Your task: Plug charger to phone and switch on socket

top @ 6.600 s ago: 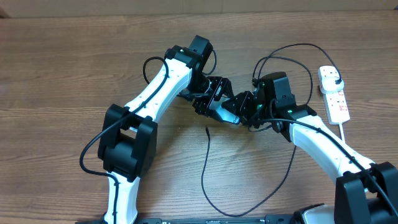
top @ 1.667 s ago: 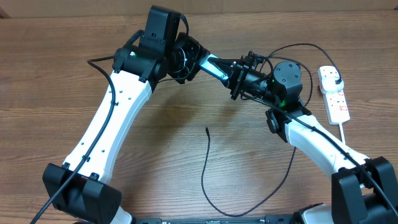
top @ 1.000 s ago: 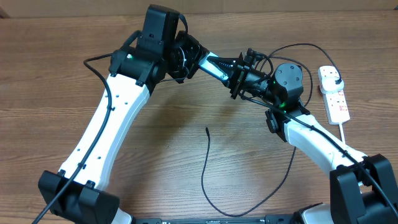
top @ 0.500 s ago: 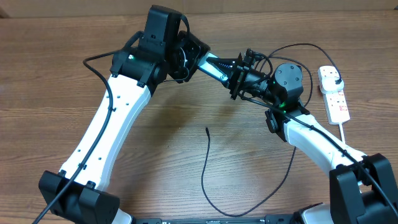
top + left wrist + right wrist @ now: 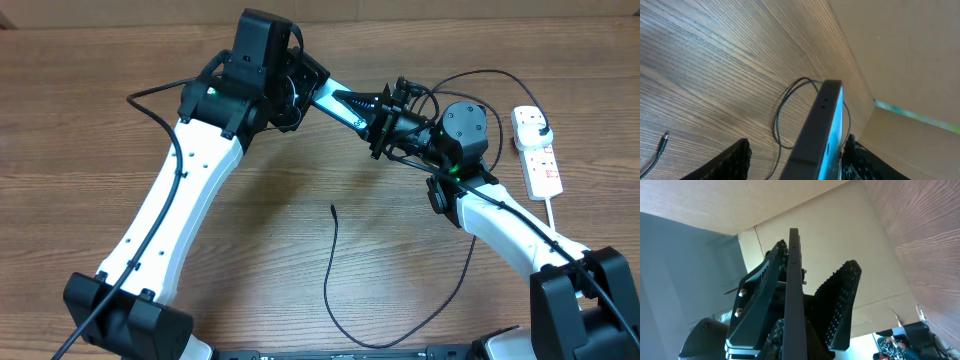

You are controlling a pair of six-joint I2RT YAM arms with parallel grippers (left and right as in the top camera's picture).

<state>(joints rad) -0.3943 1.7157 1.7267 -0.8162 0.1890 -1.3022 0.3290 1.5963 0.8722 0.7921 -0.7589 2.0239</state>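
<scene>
Overhead: phone [image 5: 345, 105] is lifted off the tabletop [image 5: 80, 100] at upper centre of frame, spanning between the two claws, with a strip of its cyan face showing. Right claw [image 5: 376, 118] is clamped on the phone's right end. Left claw [image 5: 315, 93] sits around its left end with jaws parted. Charger [image 5: 329, 265] lies on the tabletop: free connector tip near frame centre, below the phone; the cable drops to the lower edge, loops right and climbs. Its black plug sits in the socket [image 5: 540, 160] at upper right, well apart from the phone. Left wrist: phone is edge-on at centre, tilted, cyan face on its right side. The fingers [image 5: 735, 160] stand on either side at the bottom edge. The left one has bare tabletop showing between it and the phone; the right one is close to the screen, contact not discernible. Charger tip is at the lower left edge. Right wrist: phone is edge-on and upright at centre, with ribbed pads [image 5: 842, 300] on both sides closing onto it toward the bottom of frame, so the grip is closed on the phone.
</scene>
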